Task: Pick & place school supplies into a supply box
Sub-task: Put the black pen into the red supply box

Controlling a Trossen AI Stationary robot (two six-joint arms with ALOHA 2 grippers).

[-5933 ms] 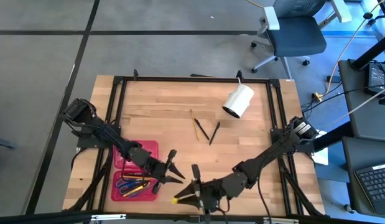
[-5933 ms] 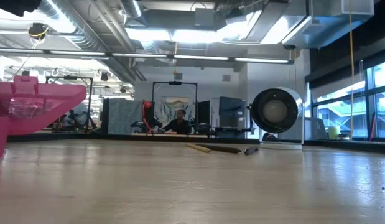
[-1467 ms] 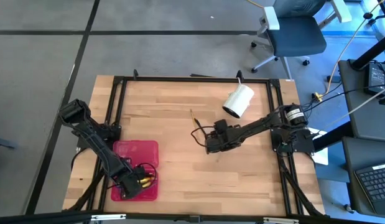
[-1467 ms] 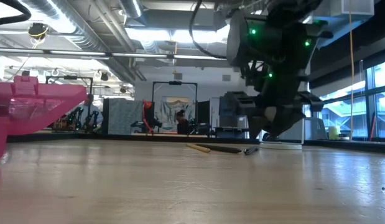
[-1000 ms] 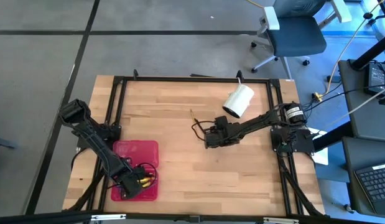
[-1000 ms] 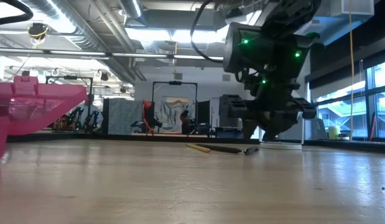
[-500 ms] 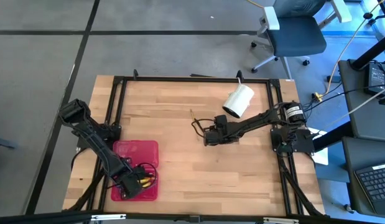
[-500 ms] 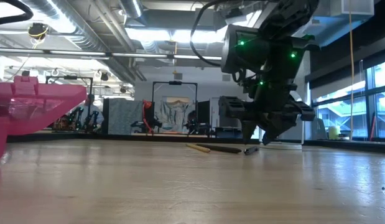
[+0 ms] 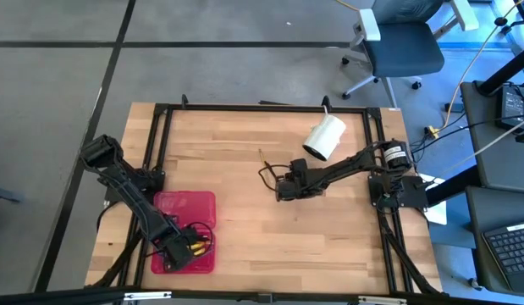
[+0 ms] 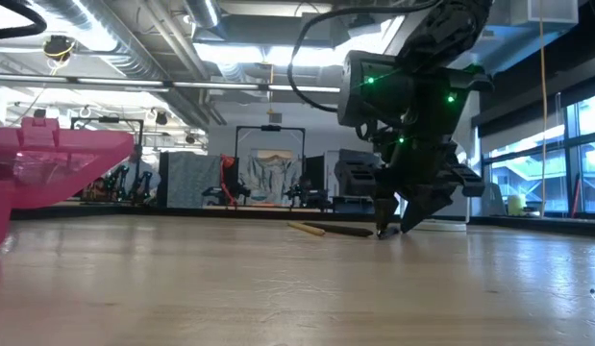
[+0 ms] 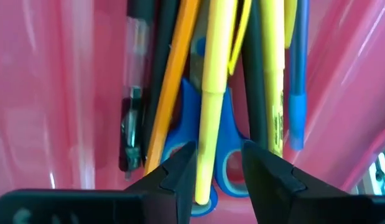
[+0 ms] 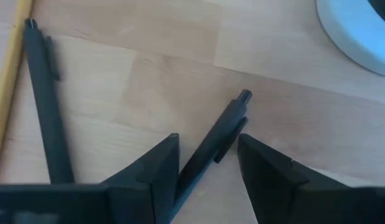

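Observation:
The red supply box (image 9: 184, 205) lies open at the table's near left; it shows pink in the low view (image 10: 57, 154). My left gripper (image 9: 184, 248) (image 11: 218, 149) is open inside its near half. Its fingers stand on either side of a yellow pen (image 11: 211, 93) that lies on the blue scissors (image 11: 187, 118) among orange, black and blue pens. My right gripper (image 9: 281, 190) (image 10: 393, 229) (image 12: 208, 155) is open and points down at mid-table. Its fingers straddle a black pen (image 12: 220, 134) lying flat on the wood. A second black pen (image 12: 46, 106) and a wooden pencil (image 12: 9, 87) lie beside it.
A white cylinder (image 9: 325, 137) (image 12: 360, 25) lies on its side just beyond the right gripper, toward the far right. A black frame (image 9: 262, 108) runs around the table's edges. Bare wood stretches between the box and the loose pens.
My right gripper has come down toward the table over the black pen and tipped its fingers to point downward, moving a long way toward the far edge. The left arm has moved over and down into the box.

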